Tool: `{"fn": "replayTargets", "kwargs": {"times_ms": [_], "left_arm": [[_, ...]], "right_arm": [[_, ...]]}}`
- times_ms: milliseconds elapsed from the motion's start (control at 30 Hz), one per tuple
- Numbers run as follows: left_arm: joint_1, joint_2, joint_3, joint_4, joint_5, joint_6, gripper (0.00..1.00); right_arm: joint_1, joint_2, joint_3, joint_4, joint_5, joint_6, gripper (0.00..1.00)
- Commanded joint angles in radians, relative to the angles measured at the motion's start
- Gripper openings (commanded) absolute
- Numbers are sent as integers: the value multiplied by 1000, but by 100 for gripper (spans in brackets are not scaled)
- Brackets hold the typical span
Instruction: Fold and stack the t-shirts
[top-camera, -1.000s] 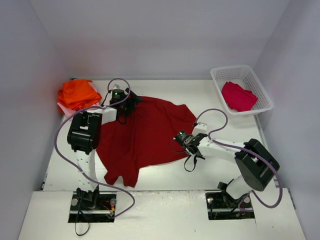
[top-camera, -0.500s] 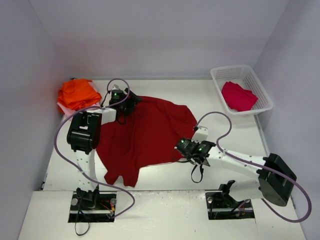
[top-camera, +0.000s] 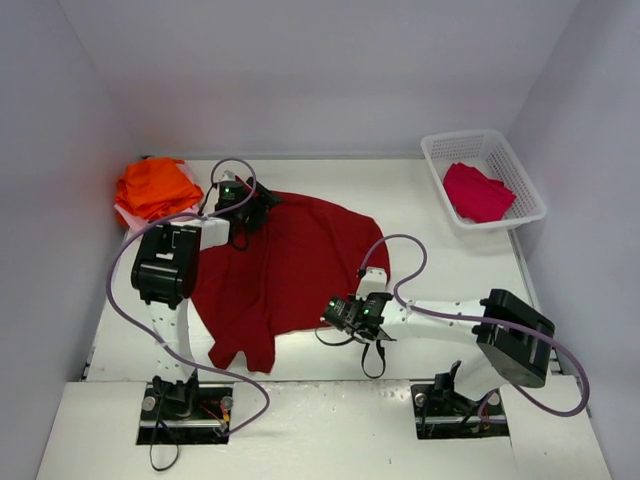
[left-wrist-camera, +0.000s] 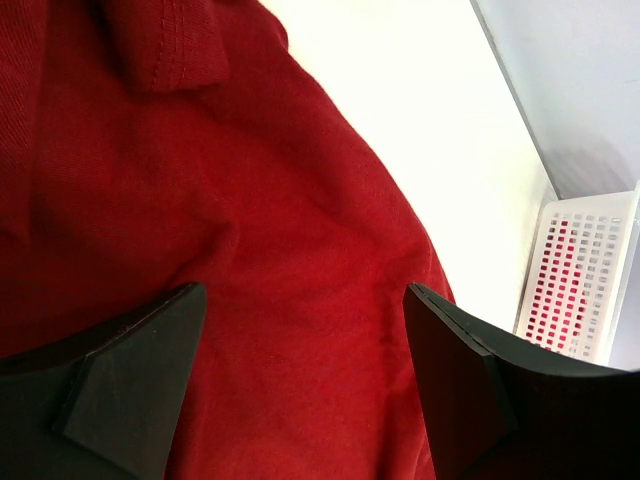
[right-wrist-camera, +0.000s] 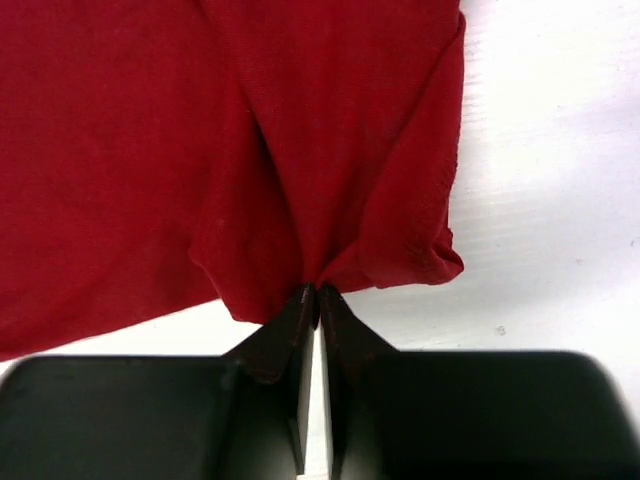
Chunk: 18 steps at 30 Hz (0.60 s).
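A large dark red t-shirt lies spread over the middle of the table. My right gripper sits at its near right edge, shut on a pinch of the hem, and the cloth bunches into the closed fingertips of the dark red t-shirt. My left gripper hovers over the shirt's far left corner. Its jaws stand wide apart with only the flat red cloth below them. Bright orange t-shirts are piled at the far left. A crimson t-shirt lies in the basket.
The white lattice basket stands at the far right corner, and its side shows in the left wrist view. Grey walls close in the table on three sides. Purple cables loop from both arms over the table.
My right gripper has moved toward the near left while shut on the hem, dragging the shirt's right edge inward. The right arm's elbow swung about. The left gripper stayed put.
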Motion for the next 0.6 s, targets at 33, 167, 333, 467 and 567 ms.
{"fn": "replayTargets", "kwargs": {"times_ms": [33,167,333,467,567], "left_arm": [[20,-34,-17,-61,-24,16,76],[21,-34,-19,-61,-21,16,76],[21,-35,-31,-54,-21,13,76],[21,-35,-42,-40,-17,1,76],[21,-38,-57,-17,-8,-14,76]], "right_arm": [[3,-18,5,-37,54,26,15],[-13,-53,-13,-37,56,27,59],[-98,-142,22,-37,80,-50,81],[-204,-187,127,-37,129,-180,83],[-281,-182,209,-33,180,-283,84]]}}
